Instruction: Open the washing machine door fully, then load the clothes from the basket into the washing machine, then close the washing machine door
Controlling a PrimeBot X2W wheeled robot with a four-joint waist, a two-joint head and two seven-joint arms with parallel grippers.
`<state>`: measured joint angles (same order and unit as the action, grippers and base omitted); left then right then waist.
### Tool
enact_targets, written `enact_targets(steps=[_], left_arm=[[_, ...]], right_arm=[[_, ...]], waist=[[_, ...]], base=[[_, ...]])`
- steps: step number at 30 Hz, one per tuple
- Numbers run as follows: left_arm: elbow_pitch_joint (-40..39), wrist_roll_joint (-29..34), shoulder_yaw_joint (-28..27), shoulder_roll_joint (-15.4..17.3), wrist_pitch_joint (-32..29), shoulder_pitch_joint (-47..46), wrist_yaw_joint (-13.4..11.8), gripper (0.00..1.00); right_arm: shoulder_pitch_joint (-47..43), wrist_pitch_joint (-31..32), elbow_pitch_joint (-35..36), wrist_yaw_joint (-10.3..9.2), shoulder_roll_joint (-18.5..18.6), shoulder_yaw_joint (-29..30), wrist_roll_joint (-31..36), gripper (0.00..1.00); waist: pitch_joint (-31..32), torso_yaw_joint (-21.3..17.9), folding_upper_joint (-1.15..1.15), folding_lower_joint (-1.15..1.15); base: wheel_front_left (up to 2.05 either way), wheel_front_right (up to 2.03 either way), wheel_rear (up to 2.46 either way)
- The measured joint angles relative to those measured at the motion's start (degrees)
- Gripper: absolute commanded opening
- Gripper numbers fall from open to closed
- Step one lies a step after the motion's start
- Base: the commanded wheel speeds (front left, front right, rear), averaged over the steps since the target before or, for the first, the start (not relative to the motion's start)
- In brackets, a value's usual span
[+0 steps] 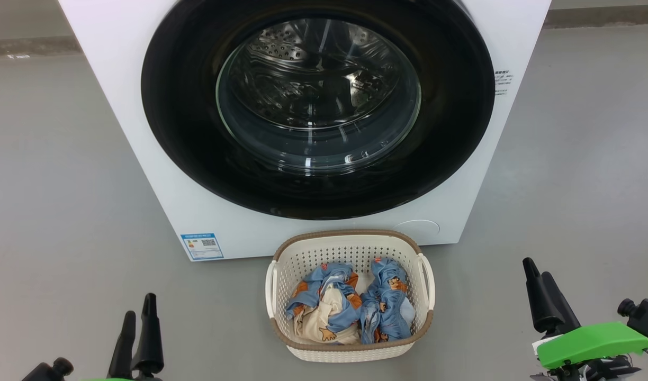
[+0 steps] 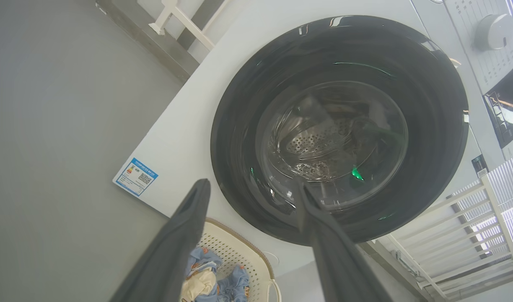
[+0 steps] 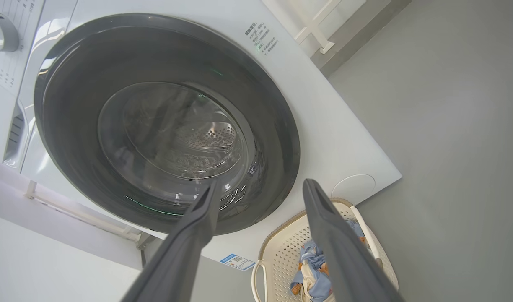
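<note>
Grey floor spread around the washing machine, and the washing machine door sat shut, its black rim flush against the white front. At the door's 6 o'clock the basket stood on the floor just beside the machine, with the clothes bunched inside it. Your left claw waited at the basket's 8 o'clock and your right claw at its 3 o'clock. Both had their fingers spread with nothing between them, well apart from door and basket alike.

Opening the door was the step in hand, I judged. No handle or recess could be made out on the rim, so you would have done well to find the latch edge first. Then you could hook one finger behind it and swing along the hinge's arc rather than pull straight out. The basket sat close under the door, so your arm needed to clear it.
</note>
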<state>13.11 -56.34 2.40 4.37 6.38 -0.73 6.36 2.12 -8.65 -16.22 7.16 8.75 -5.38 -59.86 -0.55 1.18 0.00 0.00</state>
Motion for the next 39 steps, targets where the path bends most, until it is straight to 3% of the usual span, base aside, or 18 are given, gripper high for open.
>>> enact_targets(steps=[39], left_arm=[[-2.4,26.25,-0.09,0.0,5.26,-0.26,0.66,1.0]], right_arm=[[0.89,-3.56,1.62,0.0,-0.03,0.31,24.76,1.0]], waist=[[-0.53,0.6,0.0,0.0]], base=[[0.0,0.0,0.0]])
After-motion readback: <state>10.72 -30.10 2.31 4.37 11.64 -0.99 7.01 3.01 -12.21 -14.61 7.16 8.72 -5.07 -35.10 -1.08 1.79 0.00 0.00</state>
